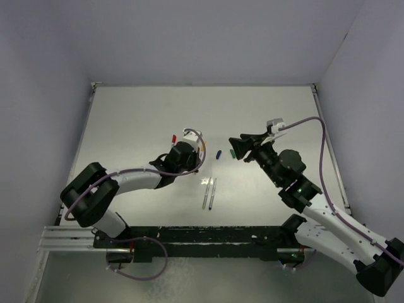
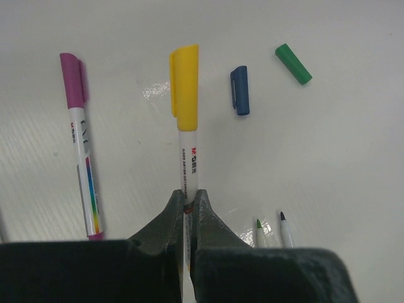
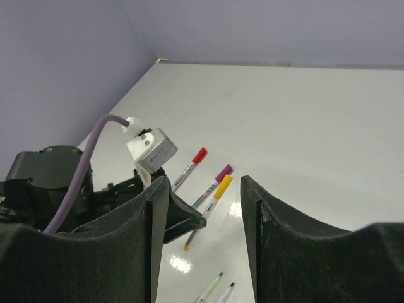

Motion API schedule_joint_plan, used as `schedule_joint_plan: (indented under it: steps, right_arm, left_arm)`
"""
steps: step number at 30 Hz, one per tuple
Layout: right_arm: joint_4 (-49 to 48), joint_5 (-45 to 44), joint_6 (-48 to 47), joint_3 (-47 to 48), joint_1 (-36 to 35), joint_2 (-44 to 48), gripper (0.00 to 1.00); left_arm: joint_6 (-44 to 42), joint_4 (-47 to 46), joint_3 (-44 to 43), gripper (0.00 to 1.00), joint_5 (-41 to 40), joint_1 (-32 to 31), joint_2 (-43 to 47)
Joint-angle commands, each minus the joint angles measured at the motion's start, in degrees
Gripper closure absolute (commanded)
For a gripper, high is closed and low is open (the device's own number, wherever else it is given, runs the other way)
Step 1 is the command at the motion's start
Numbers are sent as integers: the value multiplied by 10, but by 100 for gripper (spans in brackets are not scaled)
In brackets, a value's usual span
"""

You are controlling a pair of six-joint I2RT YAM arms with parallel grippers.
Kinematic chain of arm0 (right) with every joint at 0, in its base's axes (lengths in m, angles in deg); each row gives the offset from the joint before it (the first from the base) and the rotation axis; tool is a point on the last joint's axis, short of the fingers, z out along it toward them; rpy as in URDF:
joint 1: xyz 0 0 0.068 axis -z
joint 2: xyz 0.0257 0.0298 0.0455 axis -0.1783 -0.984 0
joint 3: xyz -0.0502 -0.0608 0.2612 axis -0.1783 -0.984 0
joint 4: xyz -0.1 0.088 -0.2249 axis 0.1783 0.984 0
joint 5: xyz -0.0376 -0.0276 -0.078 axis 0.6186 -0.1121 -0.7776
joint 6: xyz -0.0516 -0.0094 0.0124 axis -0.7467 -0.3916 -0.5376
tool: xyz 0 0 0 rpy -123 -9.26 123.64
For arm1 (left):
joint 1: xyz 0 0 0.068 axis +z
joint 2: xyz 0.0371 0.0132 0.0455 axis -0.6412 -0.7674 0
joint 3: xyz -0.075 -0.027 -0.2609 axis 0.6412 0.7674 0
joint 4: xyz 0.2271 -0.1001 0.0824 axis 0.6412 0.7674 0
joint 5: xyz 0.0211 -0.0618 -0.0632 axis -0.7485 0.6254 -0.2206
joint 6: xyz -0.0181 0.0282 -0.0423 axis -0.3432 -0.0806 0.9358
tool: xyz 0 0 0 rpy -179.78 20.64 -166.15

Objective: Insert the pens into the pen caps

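The yellow-capped pen (image 2: 187, 136) had a white barrel with red print. The purple-capped pen (image 2: 82, 142) bore a rainbow stripe on white (magenta at its butt end). The blue cap (image 2: 240, 90) and green cap (image 2: 293, 64) were plain. The uncapped pens (image 2: 286, 233) had one green tip and one dark. The red-capped pen (image 3: 190, 167) was white-barrelled. The table (image 1: 145, 113) was glossy grey-white. The left gripper (image 2: 189, 194) and right gripper (image 3: 205, 184) were charcoal.

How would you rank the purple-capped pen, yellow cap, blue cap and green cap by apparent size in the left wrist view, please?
1. Purple-capped pen.
2. Yellow cap, possibly enlarged by nearness.
3. Blue cap and green cap look alike; not ranked.
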Motion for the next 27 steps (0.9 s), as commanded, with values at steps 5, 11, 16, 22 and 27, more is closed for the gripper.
schedule_joint_plan:
  steps: [5, 11, 16, 22, 27]
  right_arm:
    - [8, -19, 7, -9, 0, 4, 49]
    - [6, -19, 14, -19, 0, 4, 49]
    - [6, -18, 16, -23, 0, 3, 49]
    - [6, -19, 17, -27, 0, -1, 49]
    - [0, -18, 18, -28, 0, -8, 49]
  left_arm:
    - [5, 9, -85, 99, 11, 24, -79]
    - [-8, 30, -126, 95, 2, 31, -123]
    - [-11, 44, -143, 93, -3, 39, -150]
    - [-9, 59, -149, 87, -14, 43, -170]
    - [-7, 62, -150, 81, -19, 43, -182]
